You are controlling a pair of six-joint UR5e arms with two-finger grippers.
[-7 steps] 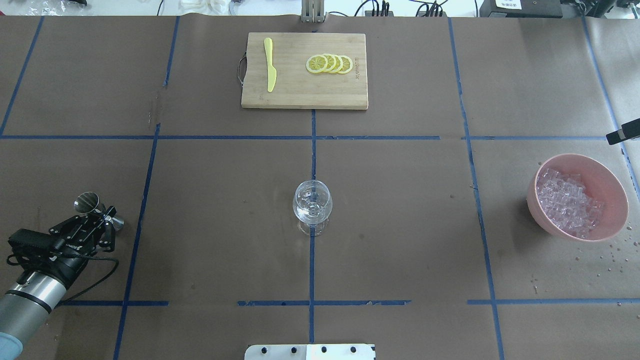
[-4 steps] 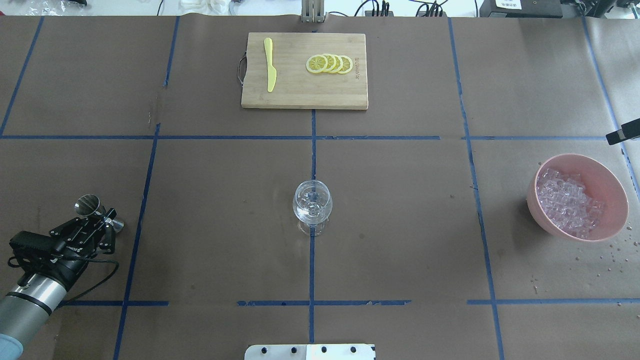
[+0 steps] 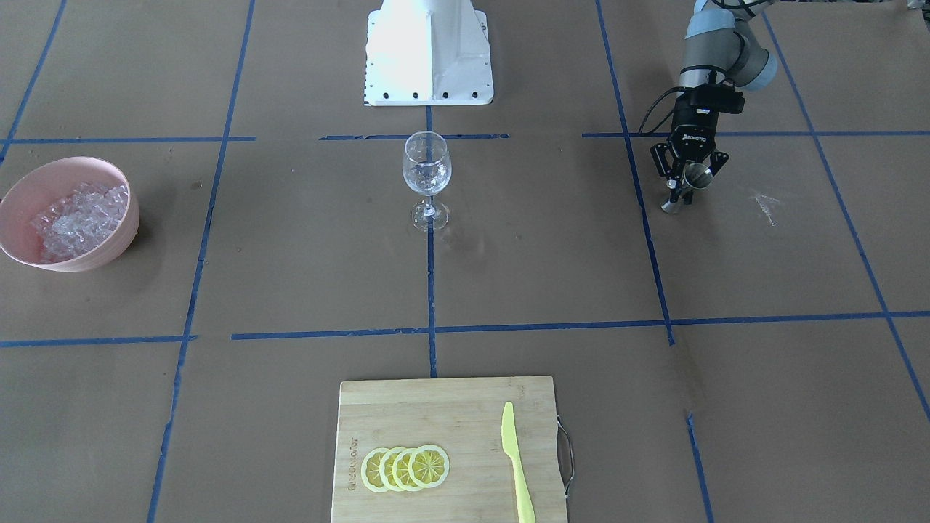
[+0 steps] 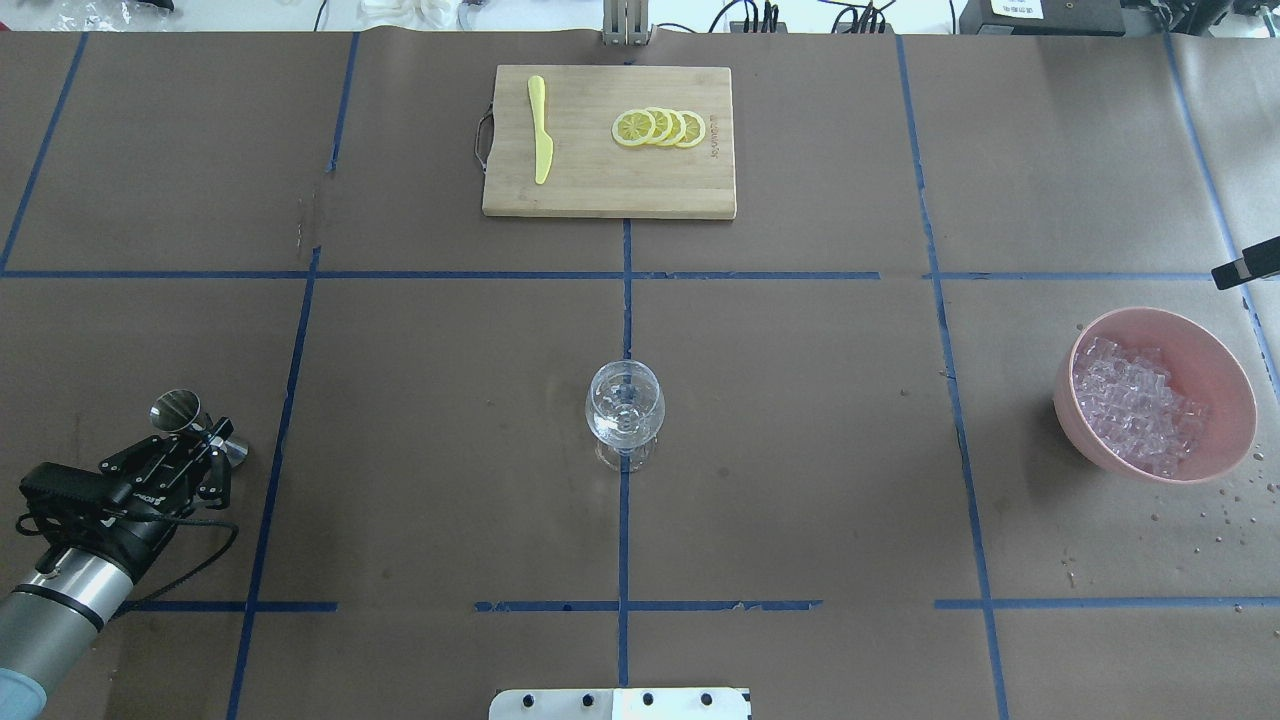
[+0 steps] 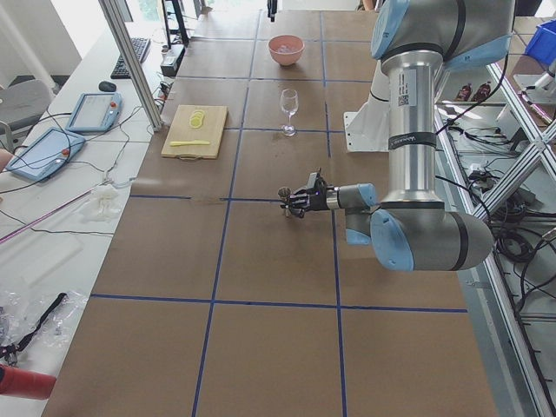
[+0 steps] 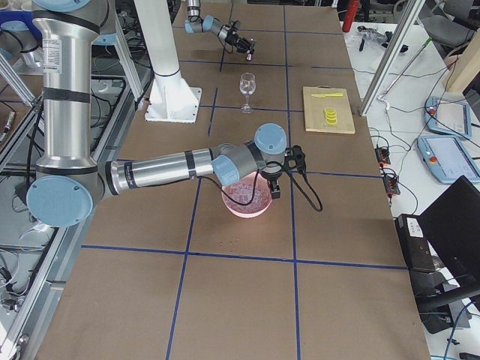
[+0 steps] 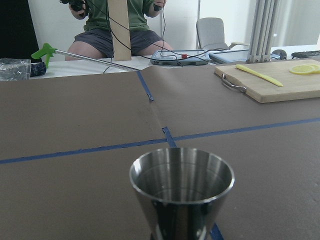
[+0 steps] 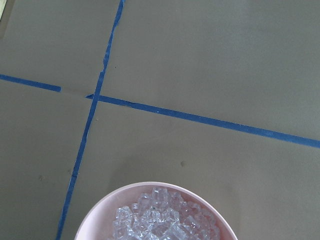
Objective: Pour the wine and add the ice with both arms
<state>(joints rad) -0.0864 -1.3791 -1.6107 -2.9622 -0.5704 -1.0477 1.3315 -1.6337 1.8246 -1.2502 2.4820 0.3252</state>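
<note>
A clear wine glass (image 4: 625, 405) with a little clear liquid stands upright at the table's middle; it also shows in the front view (image 3: 426, 167). My left gripper (image 4: 212, 438) is shut on the waist of a steel jigger (image 4: 178, 408) at the table's left, low over the surface. The jigger shows in the lower middle of the left wrist view (image 7: 182, 185). A pink bowl (image 4: 1205, 345) at the right holds the ice (image 4: 1130, 405). My right gripper (image 6: 281, 180) hangs by the bowl's far side. I cannot tell whether it is open. The right wrist view shows the ice (image 8: 160, 220) below.
A wooden cutting board (image 4: 610, 190) at the far middle carries a yellow knife (image 4: 540, 130) and lemon slices (image 4: 660, 128). Water drops (image 4: 1220, 500) lie beside the bowl. The white base block (image 3: 427, 51) stands at the robot's edge.
My left gripper and the jigger have sunk very slightly. Nothing else has moved.
</note>
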